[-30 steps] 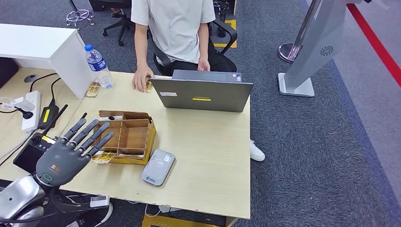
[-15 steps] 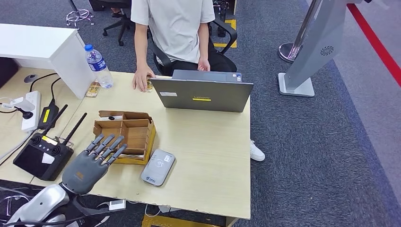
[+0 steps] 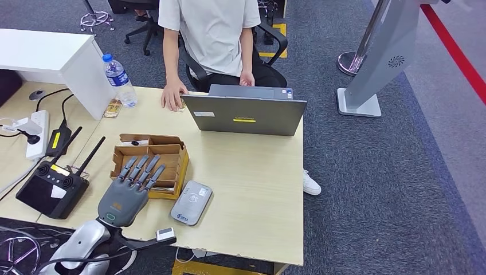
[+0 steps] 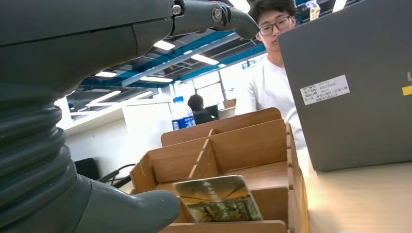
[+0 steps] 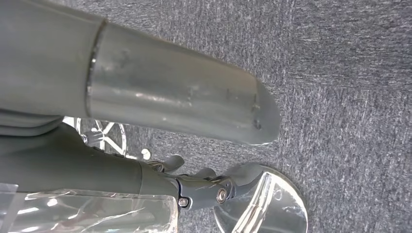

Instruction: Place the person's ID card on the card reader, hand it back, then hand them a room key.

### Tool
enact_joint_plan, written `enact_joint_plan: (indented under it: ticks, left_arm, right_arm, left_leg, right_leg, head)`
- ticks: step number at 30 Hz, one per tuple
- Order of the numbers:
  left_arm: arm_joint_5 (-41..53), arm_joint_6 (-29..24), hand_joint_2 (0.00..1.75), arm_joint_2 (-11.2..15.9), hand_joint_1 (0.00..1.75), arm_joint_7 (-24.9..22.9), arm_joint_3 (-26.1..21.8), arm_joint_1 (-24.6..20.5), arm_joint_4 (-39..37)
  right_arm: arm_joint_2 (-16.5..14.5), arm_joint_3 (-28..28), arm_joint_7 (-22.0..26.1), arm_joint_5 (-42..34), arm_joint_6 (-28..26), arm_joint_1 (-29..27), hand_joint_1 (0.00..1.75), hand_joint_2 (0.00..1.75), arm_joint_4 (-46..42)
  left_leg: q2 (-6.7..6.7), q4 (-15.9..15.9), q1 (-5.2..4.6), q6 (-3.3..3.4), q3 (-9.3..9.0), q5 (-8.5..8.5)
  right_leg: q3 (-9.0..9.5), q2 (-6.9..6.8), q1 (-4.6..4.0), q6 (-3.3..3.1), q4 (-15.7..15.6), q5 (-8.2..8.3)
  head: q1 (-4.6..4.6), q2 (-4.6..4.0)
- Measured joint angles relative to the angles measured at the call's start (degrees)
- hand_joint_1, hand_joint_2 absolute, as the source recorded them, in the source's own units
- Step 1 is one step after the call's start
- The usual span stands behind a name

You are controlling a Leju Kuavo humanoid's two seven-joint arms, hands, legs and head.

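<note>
The left hand [image 3: 127, 192] hovers over the near edge of the wooden card box [image 3: 166, 160], fingers straight and spread apart, holding nothing. In the left wrist view its thumb [image 4: 131, 208] lies just beside a card [image 4: 218, 198] that stands tilted in the box's nearest compartment; the card's print is too blurred to read. The right hand [image 5: 145, 107] hangs over grey carpet, and I cannot tell from the close, partial view how its fingers lie.

The card reader [image 3: 192, 201] lies flat at 3 o'clock from the left hand, just beside the box's near right corner and close to the table's [image 3: 258, 189] near edge. From the reader, bare tabletop runs toward 1 and 3 o'clock as far as the table's right edge.

At 2 o'clock from the box stands an open laptop [image 3: 245, 113], lid back facing the robot, with a yellow logo strip and a white sticker whose text is too small to read. A person [image 3: 209, 34] sits behind it, one hand [image 3: 172, 97] resting on the far table edge at 9 to 10 o'clock from the laptop, over something small I cannot identify. A water bottle [image 3: 119, 80] with a blue label stands at 11 o'clock from the box. A black controller with antennas [image 3: 53, 183] sits at 9 o'clock from the left hand, on the tabletop.
</note>
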State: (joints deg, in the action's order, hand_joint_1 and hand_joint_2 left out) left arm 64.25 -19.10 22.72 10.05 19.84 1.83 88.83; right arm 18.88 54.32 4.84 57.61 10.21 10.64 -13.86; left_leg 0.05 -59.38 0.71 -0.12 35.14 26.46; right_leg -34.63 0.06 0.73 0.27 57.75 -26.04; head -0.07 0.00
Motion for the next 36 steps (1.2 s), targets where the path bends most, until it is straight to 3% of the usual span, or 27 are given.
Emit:
enact_joint_plan:
  ticks: [11,36]
  left_arm:
    - [-0.29,-0.05,1.75,-4.12,0.00,-1.37,0.16,-2.39,-5.54]
    - [-1.50,-0.56,1.75,-6.52,0.00,-2.04,0.16,-2.48,-8.72]
  right_arm:
    - [-0.01,-0.94,-0.23,0.05,0.02,0.44,0.00,0.00,0.00]
    - [0.00,-1.04,-0.22,0.05,-0.04,0.43,0.00,0.00,0.00]
  left_leg:
    - [0.00,0.00,0.00,0.00,0.00,0.00]
    - [0.00,0.00,0.00,0.00,0.00,0.00]
  right_leg:
    - [-0.01,0.01,0.00,0.00,0.00,0.00]
    - [0.00,0.00,0.00,0.00,0.00,0.00]
  head:
    - [-0.01,0.00]
    - [-0.01,0.00]
